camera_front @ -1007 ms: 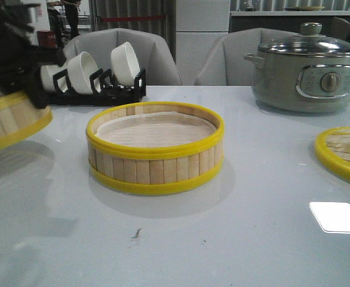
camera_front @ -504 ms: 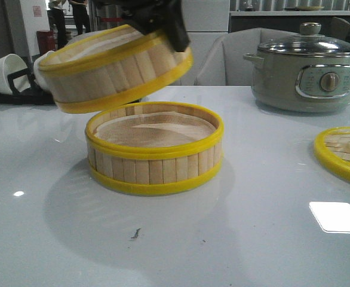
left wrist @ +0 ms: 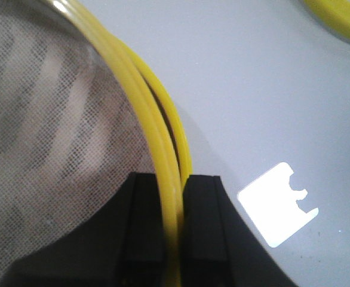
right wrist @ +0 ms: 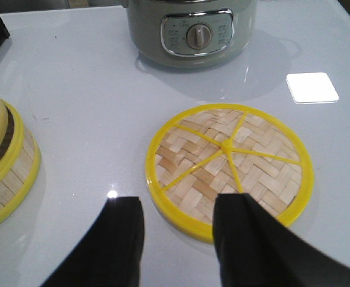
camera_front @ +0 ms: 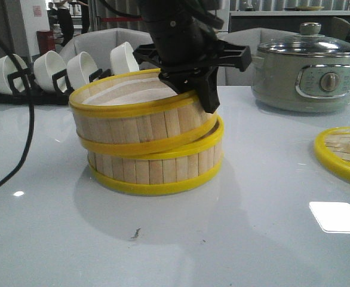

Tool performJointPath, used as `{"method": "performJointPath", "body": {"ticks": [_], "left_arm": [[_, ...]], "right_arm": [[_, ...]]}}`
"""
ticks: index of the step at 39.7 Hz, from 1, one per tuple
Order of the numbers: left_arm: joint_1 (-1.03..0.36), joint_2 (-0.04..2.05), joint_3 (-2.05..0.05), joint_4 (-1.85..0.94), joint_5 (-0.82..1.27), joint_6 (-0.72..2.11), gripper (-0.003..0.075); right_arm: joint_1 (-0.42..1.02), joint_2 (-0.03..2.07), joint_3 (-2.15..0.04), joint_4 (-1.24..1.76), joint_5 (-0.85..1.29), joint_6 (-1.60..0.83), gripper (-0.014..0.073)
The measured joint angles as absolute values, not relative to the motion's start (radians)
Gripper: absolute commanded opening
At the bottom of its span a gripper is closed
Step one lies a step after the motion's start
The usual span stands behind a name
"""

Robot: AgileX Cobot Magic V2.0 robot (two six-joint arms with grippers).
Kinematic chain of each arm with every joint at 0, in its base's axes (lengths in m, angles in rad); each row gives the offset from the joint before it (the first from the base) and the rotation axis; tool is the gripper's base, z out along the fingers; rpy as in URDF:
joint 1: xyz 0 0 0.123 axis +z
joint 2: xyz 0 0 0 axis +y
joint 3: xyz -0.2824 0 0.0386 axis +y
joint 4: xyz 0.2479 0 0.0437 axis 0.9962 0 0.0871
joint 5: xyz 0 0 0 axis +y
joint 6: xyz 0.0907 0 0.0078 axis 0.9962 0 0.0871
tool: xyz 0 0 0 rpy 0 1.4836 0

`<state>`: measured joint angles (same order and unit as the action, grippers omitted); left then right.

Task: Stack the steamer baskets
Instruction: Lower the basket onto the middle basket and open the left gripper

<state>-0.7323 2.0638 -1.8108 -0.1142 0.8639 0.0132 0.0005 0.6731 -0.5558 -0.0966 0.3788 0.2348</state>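
Bowl rack [camera_front: 55,78] stands at far left, clear of the work. Upper steamer basket [camera_front: 133,122] sits tilted on the lower steamer basket [camera_front: 157,170], its right side raised and its left side overhanging, not seated within the rim. Left gripper [left wrist: 174,224] is clamped across the upper basket's right wall. Risk: releasing now could leave it cocked or let it slide off leftward. Woven lid [right wrist: 229,164] lies at right; right gripper [right wrist: 178,239] hovers above it, spread wide, holding nothing.
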Motion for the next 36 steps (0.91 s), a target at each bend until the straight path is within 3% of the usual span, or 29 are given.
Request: {"method": "performJointPath", "body": {"ticks": [30, 34, 36], "left_arm": [[-0.735, 2.099, -1.817, -0.188, 0.815, 0.013, 0.0087], [-0.735, 2.099, -1.817, -0.188, 0.815, 0.013, 0.0125], [-0.735, 2.099, -1.817, -0.188, 0.813, 0.018, 0.0185]], "right_arm": [[0.0, 0.673, -0.556, -0.095, 0.379, 0.236, 0.0391], [0.0, 0.673, -0.556, -0.095, 0.379, 0.236, 0.0391], [0.0, 0.673, -0.556, -0.095, 0.379, 0.236, 0.0391]]}}
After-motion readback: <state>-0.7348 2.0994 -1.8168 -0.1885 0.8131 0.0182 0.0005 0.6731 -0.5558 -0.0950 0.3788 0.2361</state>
